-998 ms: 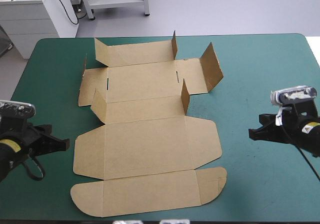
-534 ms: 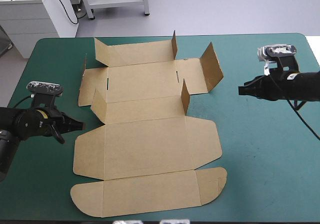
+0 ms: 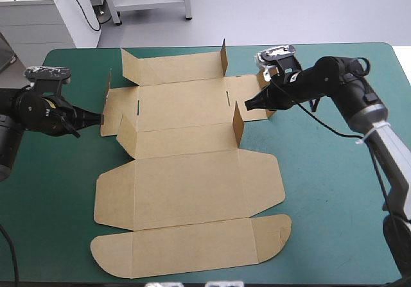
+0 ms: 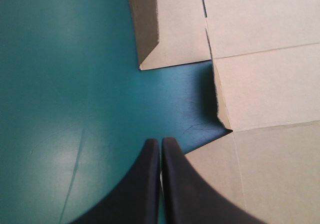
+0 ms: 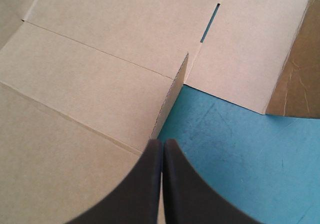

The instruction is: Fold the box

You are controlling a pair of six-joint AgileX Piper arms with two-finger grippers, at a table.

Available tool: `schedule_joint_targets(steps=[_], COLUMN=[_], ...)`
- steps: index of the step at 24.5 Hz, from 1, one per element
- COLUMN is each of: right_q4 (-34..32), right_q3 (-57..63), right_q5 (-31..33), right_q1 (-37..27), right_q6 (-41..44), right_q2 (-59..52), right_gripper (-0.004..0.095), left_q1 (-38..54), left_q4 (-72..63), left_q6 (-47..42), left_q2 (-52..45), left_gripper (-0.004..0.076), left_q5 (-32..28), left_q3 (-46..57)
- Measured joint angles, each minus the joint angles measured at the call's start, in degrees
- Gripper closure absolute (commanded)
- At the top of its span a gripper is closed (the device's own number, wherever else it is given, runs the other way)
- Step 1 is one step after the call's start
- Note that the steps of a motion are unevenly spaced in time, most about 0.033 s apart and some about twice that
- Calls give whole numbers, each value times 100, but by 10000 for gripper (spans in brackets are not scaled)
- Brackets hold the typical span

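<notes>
As I look down from the high camera, the box (image 3: 192, 178) lies spread mid-cover, far flaps raised, with the left gripper (image 3: 97, 116) at its left edge and the right gripper (image 3: 249, 104) at its right flap. In the left wrist view, my fingers (image 4: 150, 159) are pressed together, the board (image 4: 260, 83) just ahead and beside them. In the right wrist view, the fingers (image 5: 152, 164) are together, their tips over the board (image 5: 100, 78) beside an upright flap.

High view: above, behind, facing forward-down; far; whole table (image 3: 321, 203), box (image 3: 186, 184).
Left wrist view: near, over box's left edge.
Right wrist view: near, over box's right side.
Shared: box, all views.
</notes>
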Motion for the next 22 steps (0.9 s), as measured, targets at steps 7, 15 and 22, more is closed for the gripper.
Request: schedule_joint_targets(steps=[7,15,22], right_q4=[-48,135,532], right_q3=[-216,-227,-344], right_q5=[-107,-186,-127], right_q1=[212,212,212], right_q6=[253,282,375], right_q2=[623,961,1493], right_gripper=[527,527,527], left_q1=[280,287,287], left_q4=[14,14,2], left_q6=[0,0,0], left_q2=[-5,-5,-5], left_gripper=[731,731,731], left_q5=[429,433,433], left_q3=[-28,-28,-28])
